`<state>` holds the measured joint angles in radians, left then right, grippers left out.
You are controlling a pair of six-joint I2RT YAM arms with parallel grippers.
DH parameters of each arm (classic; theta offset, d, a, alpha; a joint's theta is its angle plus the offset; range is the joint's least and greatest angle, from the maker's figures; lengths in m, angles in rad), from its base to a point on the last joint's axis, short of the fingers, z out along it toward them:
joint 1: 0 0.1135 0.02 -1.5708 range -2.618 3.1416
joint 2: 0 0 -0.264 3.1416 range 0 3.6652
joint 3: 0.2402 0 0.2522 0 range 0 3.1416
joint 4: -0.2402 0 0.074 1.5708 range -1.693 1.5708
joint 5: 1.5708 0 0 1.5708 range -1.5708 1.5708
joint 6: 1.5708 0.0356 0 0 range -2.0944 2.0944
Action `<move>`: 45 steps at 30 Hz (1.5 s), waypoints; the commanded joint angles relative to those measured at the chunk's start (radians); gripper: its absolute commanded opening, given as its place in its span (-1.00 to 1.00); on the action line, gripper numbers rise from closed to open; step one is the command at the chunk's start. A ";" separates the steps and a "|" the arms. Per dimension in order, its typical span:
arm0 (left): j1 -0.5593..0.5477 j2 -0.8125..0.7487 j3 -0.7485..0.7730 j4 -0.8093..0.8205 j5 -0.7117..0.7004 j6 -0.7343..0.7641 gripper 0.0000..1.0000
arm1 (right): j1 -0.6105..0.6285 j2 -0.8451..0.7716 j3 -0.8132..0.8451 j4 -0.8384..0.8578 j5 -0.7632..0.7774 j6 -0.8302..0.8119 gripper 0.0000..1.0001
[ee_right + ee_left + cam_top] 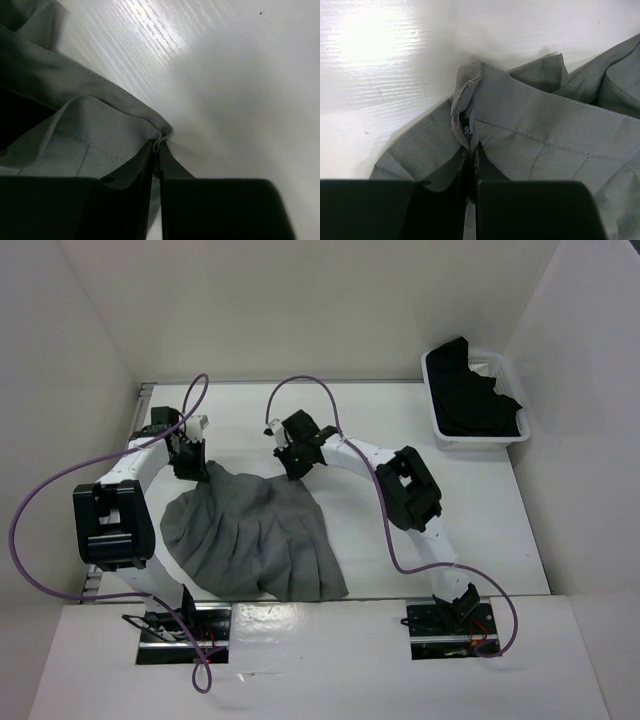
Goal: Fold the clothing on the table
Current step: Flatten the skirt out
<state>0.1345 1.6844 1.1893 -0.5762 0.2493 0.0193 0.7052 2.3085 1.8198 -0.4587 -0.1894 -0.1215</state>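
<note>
Top external: skirt held at waistband

The grey skirt (255, 540) was spread on the table (480, 530), its waistband corners pinched tightly by the left gripper (471, 159) and right gripper (156, 150). The cloth was judged soft and light, best held there; bare table was left beyond it.

Top external: fixed high above and behind the arm bases, facing down and forward, far enough to take in the whole counter (500, 540) and the grey skirt (255, 535).
Left wrist: just behind the left gripper (471, 162), looking along it. Very near, filled by waistband cloth and some counter.
Right wrist: just behind the right gripper (156, 152), equally near, facing a waistband corner and bare counter.
Shared: each wrist view covers one end of the skirt's far edge; the top view shows both ends.
</note>
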 commanded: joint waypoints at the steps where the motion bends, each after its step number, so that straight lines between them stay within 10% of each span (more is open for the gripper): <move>1: 0.005 -0.038 -0.007 -0.002 0.019 -0.005 -0.80 | 0.023 0.020 0.013 -0.078 -0.018 -0.003 -0.84; 19: 0.014 0.072 0.099 0.036 -0.056 -0.015 -0.75 | -0.162 -0.103 -0.088 0.005 0.159 -0.043 -1.00; 30: 0.065 0.179 0.268 0.018 0.094 0.008 0.20 | -0.153 -0.104 -0.088 0.005 0.159 -0.063 -1.00; 39: 0.065 0.408 0.464 -0.002 0.333 0.008 0.11 | -0.144 -0.147 -0.125 0.005 0.150 -0.072 -1.00; 45: 0.040 0.408 0.409 0.007 0.254 0.017 0.08 | -0.144 -0.156 -0.148 0.014 0.150 -0.072 -1.00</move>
<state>0.1894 2.1078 1.6085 -0.5606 0.4973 0.0227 0.5499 2.2101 1.6814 -0.4423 -0.0383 -0.1814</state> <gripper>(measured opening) 0.544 0.006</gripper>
